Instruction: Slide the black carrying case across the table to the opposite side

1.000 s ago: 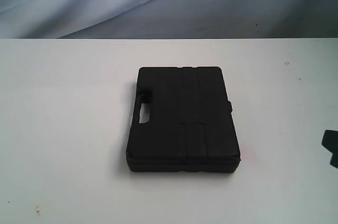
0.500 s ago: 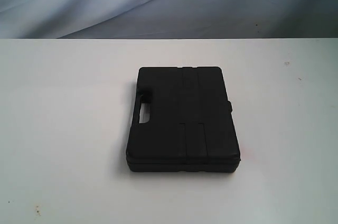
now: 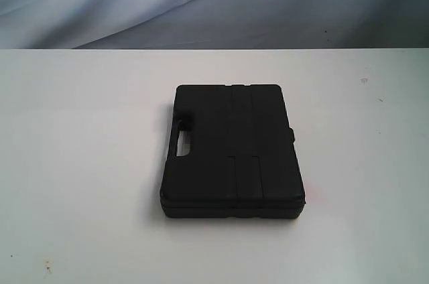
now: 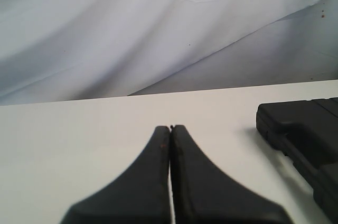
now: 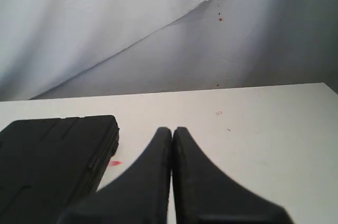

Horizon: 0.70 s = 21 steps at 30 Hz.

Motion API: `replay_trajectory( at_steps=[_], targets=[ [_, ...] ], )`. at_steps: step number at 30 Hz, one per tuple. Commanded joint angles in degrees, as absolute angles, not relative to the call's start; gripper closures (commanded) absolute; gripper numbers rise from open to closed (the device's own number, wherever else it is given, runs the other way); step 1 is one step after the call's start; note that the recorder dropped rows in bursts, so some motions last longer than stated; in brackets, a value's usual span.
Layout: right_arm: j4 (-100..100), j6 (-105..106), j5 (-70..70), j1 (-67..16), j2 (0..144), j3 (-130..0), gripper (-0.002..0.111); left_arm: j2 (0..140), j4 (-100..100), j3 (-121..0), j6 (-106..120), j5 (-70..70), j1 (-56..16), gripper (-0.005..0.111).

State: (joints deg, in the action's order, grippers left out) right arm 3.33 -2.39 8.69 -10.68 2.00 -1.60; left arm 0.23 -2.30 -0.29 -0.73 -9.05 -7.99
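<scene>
— Starting at the left pincer (image 4: pixel 170 127): fully closed, fingertips pressed flat together, clamped on nothing, hanging over the bare white surface (image 4: pixel 79 129).
— And beyond those tips?
— Off to one side, clear of the fingers, a corner of the black carrying case (image 4: pixel 303 129). Lying flat, untouched.
— Same story on the other arm?
— Much the same. Moving to the right pincer (image 5: pixel 172 129): likewise closed tip to tip, empty, poised over the surface. Beside it, apart from the fingers, the case again, ridged lid up. Just off its edge, on the white, a small red smear (image 5: pixel 115 163).
— Height of either pincer above the surface?
— Impossible to tell from the wrist views.
— Placing the case from the exterior view?
— Roughly mid-surface, flat, closed, lid facing up. Crossed lengthwise by moulded grooves (image 3: pixel 242 130). With a handle cut-out (image 3: pixel 182 145) on the edge toward the left arm's side and a small nub (image 3: pixel 292 134) jutting from the opposite edge. Ringed by bare white on every side.
— Farther out?
— A few dark specks (image 3: pixel 47 267) near the front left corner, a faint mark (image 3: pixel 364 80) toward the far right. Behind the far edge, a pale blue-grey cloth (image 3: pixel 201 3), draped in long diagonal creases. Dotted with tiny red spots (image 5: pixel 219 19), going by the right wrist view.
</scene>
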Motion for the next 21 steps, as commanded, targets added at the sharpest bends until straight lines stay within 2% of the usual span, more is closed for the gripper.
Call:
replay_trajectory(
  at_steps=[1, 10, 21],
  targets=[
    [4.32, 0.0, 7.53, -10.3, 0.0, 0.0, 0.108, 0.0, -1.81, 0.0, -1.41, -8.42, -7.91, 0.107],
    [7.72, 4.73, 7.54, -10.3, 0.0, 0.0, 0.108, 0.0, -1.81, 0.0, -1.41, -8.42, -7.91, 0.107],
    [3.83, 0.81, 7.67, -10.3, 0.0, 0.0, 0.108, 0.0, -1.81, 0.0, -1.41, -8.42, -7.91, 0.107]
  ],
)
